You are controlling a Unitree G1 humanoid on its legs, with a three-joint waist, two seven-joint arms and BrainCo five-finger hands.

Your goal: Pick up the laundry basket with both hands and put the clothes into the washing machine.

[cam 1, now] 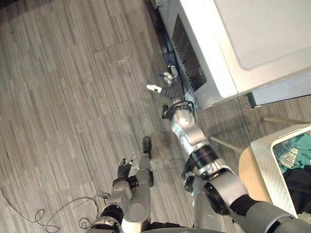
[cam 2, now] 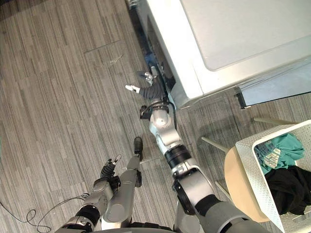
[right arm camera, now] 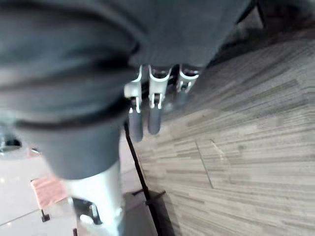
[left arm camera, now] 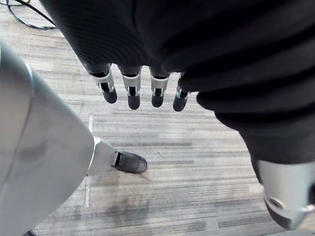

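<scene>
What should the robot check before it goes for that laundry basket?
1. Laundry basket in sight, on the robot's right: ok.
2. Clothes lying inside the basket: ok.
3. Left hand open and holding nothing: ok.
4. Right hand open and holding nothing: ok.
5. Both hands at the basket: not ok; the right hand is out by the washing machine, and the left hangs low by the robot's side.
6. Washing machine door open: cannot tell.
</scene>
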